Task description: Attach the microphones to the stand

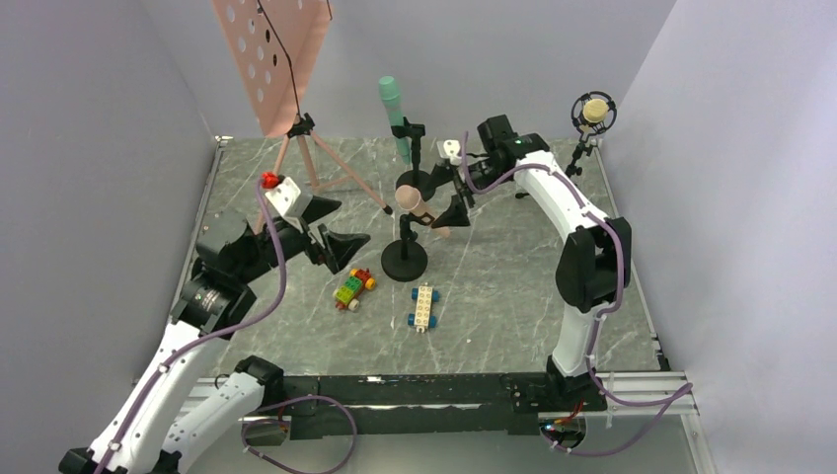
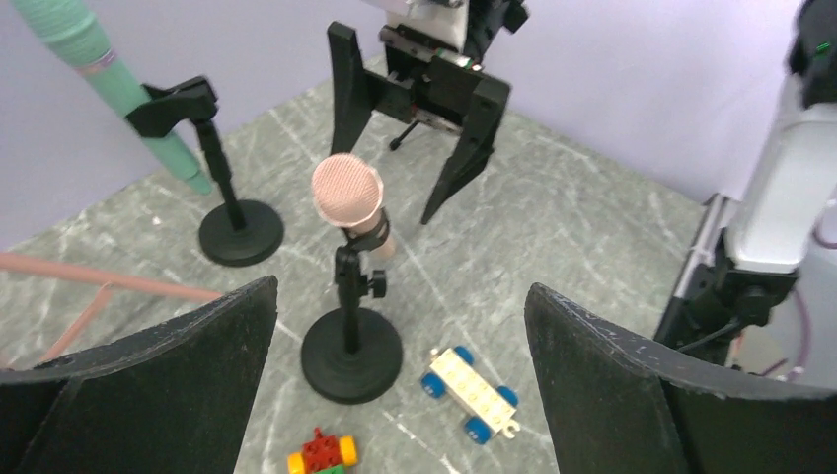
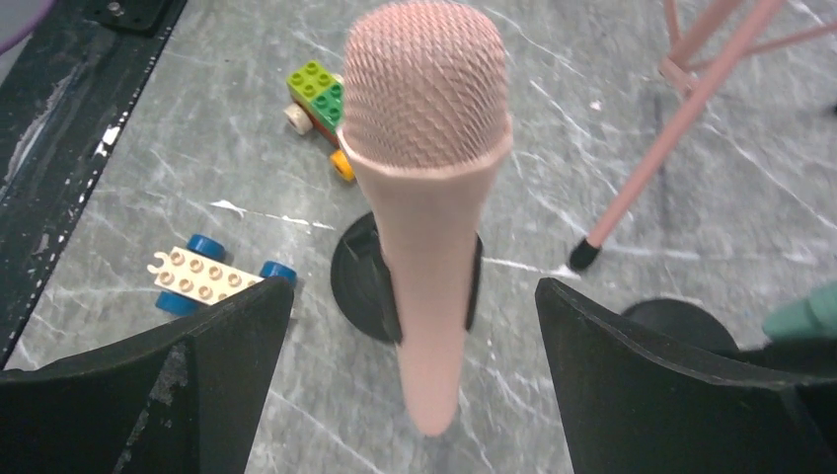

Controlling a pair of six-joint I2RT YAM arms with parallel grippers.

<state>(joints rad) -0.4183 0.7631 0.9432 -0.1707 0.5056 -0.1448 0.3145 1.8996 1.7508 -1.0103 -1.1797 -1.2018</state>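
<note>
Left gripper [image 1: 353, 221]: hanging wide open, holding nothing.
Right gripper [image 1: 427, 204]: standing wide open, gripping nothing.
Pink microphone [image 3: 426, 197]: sitting in its stand's clip [image 2: 363, 240], just in front of the right gripper.
Green microphone [image 1: 393, 109]: sitting in another stand [image 1: 413, 148], behind the right gripper.

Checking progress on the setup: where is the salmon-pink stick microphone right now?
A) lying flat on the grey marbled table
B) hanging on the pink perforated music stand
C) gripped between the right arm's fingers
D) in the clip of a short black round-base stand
D: the salmon-pink stick microphone sits in the clip of the short black round-base stand, and the right gripper is open around it with gaps on both sides.
</note>
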